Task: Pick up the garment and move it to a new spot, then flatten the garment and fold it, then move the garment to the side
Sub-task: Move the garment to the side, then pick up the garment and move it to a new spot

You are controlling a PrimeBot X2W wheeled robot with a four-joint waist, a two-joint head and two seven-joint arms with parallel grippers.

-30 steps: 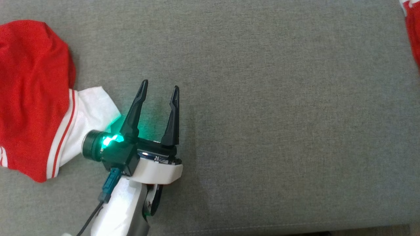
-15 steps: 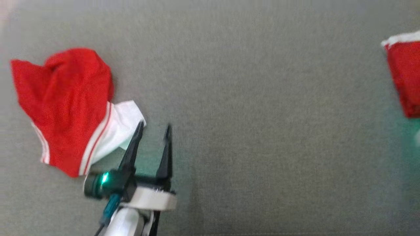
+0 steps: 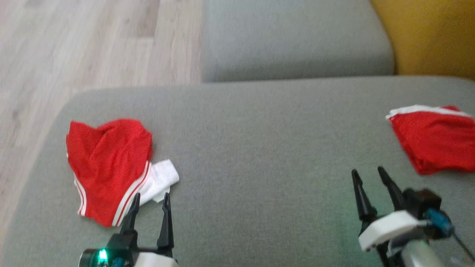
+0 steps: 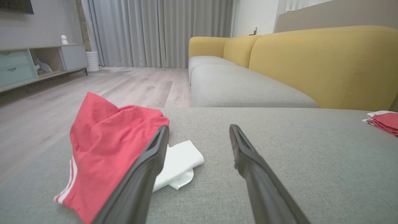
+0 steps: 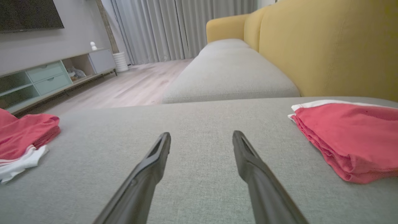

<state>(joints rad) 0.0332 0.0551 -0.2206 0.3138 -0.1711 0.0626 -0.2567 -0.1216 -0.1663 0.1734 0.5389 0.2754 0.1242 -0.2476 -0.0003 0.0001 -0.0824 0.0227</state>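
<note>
Head view: a crumpled red garment (image 3: 107,163) with white stripes and a white part lies on the left of the grey seat cushion (image 3: 259,148), near its edge by the wooden floor (image 3: 74,48). A folded red garment (image 3: 434,144) with a white edge lies far to the right on the same cushion, well apart from the first. The left gripper (image 3: 151,196) sits at the bottom with its jaws spread and nothing between them, its tips just beside the lower hem of the crumpled garment. The right gripper (image 3: 367,171) stands at the lower right, jaws spread and empty, near the folded garment but apart from it. A yellow backrest (image 3: 430,33) fills the top right corner.

Left wrist view: the left gripper (image 4: 199,127) has its jaws wide over the cushion. The crumpled garment (image 4: 105,146) lies mostly to the left, its white part showing between the fingers; whether one touches it I cannot tell.

Right wrist view: the right gripper (image 5: 201,133) holds nothing, jaws spread over the cushion. The folded garment (image 5: 348,137) lies flat to the right, the crumpled one (image 5: 25,133) at the far left
</note>
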